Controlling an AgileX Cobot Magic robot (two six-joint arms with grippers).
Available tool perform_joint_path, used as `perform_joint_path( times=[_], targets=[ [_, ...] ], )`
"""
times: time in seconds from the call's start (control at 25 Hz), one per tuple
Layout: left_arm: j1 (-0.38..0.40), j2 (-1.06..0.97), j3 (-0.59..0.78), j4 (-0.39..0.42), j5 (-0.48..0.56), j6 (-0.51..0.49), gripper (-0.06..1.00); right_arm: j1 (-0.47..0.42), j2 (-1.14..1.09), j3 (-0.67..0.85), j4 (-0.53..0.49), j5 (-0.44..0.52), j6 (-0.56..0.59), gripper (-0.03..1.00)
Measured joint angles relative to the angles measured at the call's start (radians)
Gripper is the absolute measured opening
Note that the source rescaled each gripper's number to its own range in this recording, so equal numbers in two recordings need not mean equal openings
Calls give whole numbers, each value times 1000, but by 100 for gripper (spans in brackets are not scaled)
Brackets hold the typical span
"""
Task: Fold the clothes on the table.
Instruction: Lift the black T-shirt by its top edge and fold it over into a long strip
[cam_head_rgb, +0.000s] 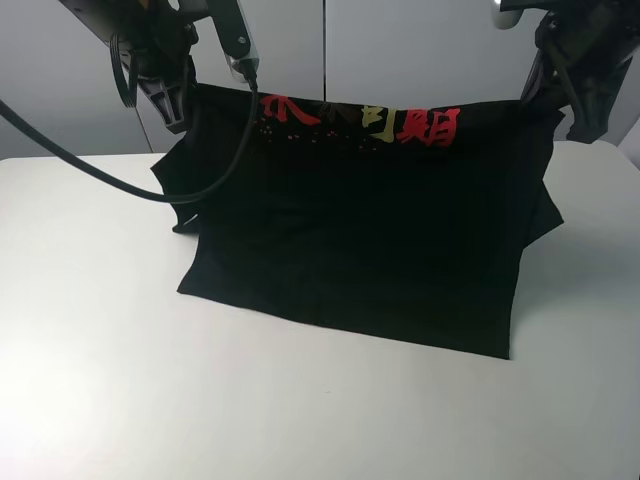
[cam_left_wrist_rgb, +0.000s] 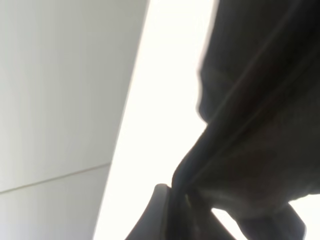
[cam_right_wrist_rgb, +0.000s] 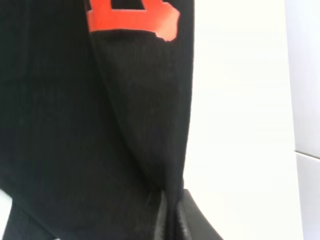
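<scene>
Overhead first: lifting the black T-shirt (cam_head_rgb: 360, 240) by its top edge, with the left gripper (cam_head_rgb: 180, 105) pinching one upper corner and the right gripper (cam_head_rgb: 535, 85) pinching the other. Hanging stretched between the two, showing red and yellow characters (cam_head_rgb: 400, 125) along the raised edge, and resting its lower hem on the white table (cam_head_rgb: 100, 380) around the middle, with both sleeves drooping at the sides. Looping across the left part of the cloth, a black cable (cam_head_rgb: 150, 190). Next, from the left wrist: clamping down with the left gripper (cam_left_wrist_rgb: 177, 210), jaws closed tight on a bunched fold of the T-shirt (cam_left_wrist_rgb: 260, 125), and looking past it onto the bright table (cam_left_wrist_rgb: 165, 100) and a grey wall (cam_left_wrist_rgb: 60, 100). Lastly, from the right wrist: squeezing the right gripper (cam_right_wrist_rgb: 172, 215) closed on a gathered ridge of the T-shirt (cam_right_wrist_rgb: 60, 125), with a red piece of the characters (cam_right_wrist_rgb: 135, 20) showing farther along the cloth and the table (cam_right_wrist_rgb: 235, 125) lying beside it.
</scene>
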Motion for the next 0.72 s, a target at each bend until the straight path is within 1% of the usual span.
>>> perform_joint_path(
  times=[0.2,0.32,0.72],
  targets=[
    [0,-74,0,1,-39,-9,0,0,-94,0,-37,2,0,0],
    [0,-117,0,1,-45,-11,0,2,-139,0,-60,2,0,0],
    [-2,-163,0,-9,-47,-22,0,2,-167,-2,-62,35,0,0]
  ],
)
